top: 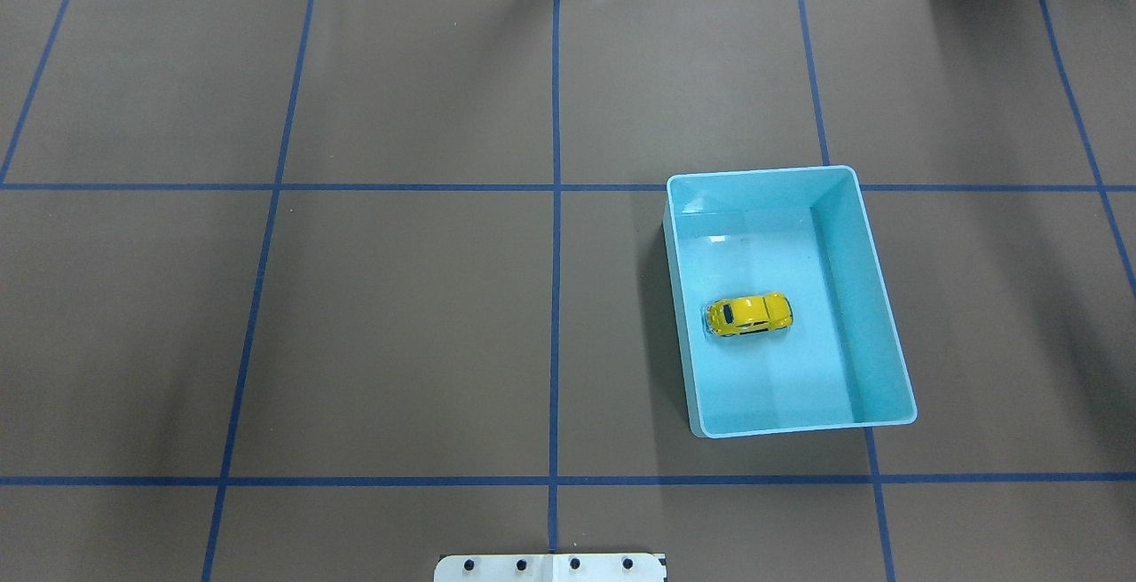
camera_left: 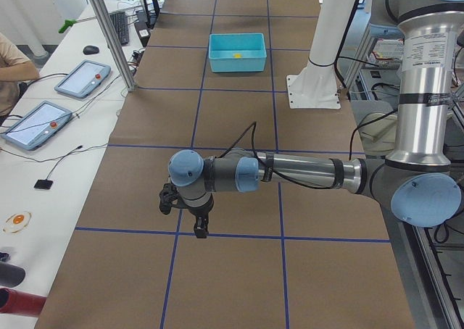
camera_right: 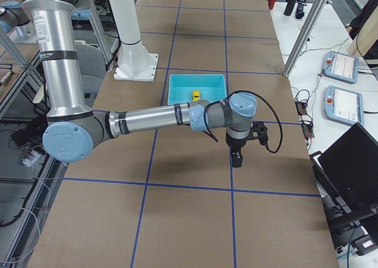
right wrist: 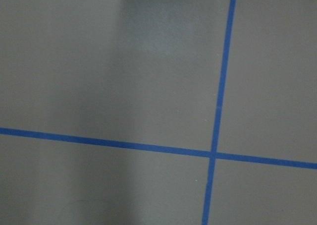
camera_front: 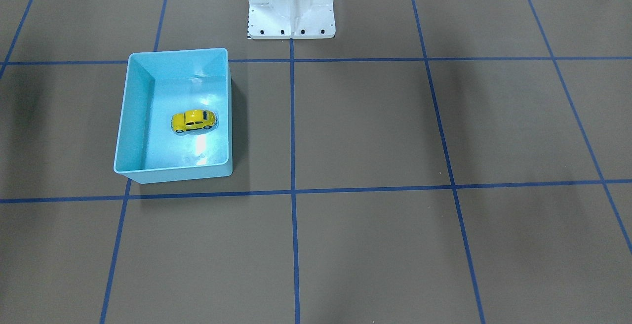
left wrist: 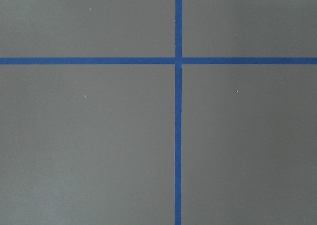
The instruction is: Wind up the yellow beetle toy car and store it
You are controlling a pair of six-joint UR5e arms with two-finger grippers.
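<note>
Front view: yellow beetle toy car [camera_front: 193, 120] on its wheels inside light-blue bin [camera_front: 129, 116], mid-left of frame, on worktop [camera_front: 370, 126].
Overhead: car in bin, right of centre.
Left side view: left fingers [camera_left: 200, 230] lower centre, pointing down at worktop; clenched or released, can't tell.
Right side view: right fingers [camera_right: 237, 159] mid-frame, below bin, apart from it; state can't tell.

Walls of the light-blue bin [top: 865, 298] are surrounding the yellow beetle toy car [top: 748, 314] on four sides; only the open top is giving access from above. The white pedestal [camera_front: 291, 3] is standing well apart.
</note>
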